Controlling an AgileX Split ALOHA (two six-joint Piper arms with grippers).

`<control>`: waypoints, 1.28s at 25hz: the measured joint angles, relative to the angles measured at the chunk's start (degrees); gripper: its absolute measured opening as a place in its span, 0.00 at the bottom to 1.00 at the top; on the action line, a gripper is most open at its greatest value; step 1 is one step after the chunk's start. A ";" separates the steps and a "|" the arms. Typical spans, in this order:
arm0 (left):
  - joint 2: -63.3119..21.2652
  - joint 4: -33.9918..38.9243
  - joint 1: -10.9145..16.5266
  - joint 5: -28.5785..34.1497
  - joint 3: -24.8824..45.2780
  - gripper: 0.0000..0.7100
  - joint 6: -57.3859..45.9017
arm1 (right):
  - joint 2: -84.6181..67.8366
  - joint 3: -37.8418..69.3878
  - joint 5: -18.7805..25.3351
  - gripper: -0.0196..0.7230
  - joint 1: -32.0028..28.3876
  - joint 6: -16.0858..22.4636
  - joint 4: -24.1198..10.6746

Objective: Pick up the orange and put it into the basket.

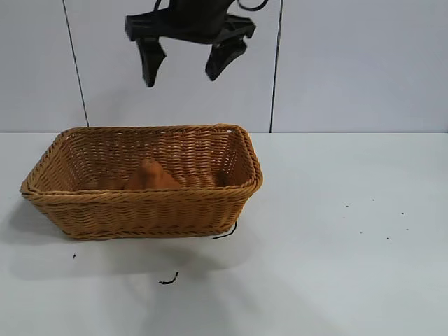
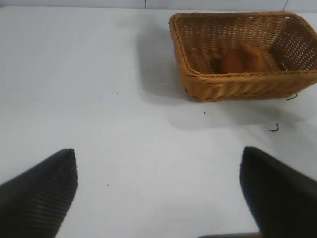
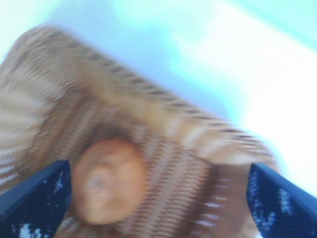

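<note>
On the near table [image 1: 336,266] lie a few dark scraps, just before the wicker basket [image 1: 140,210]. The orange [image 1: 150,175] rests on the basket floor, toward its middle, half hidden by the front wall, so its long axis is hard to judge. Directly above hangs the right gripper [image 1: 183,66], fingers spread, holding nothing; the fruit lies straight below it. The left gripper [image 2: 158,191], also open and empty, sits well apart over bare table.

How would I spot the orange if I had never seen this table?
Find the big woven basket on the white table. Lying inside on its floor is the orange, a dull-orange fruit with a knobby top, the only thing in the basket.
</note>
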 joint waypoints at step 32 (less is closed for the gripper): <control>0.00 0.00 0.00 0.00 0.00 0.90 0.00 | -50.76 74.86 1.28 0.96 -17.35 -4.64 1.65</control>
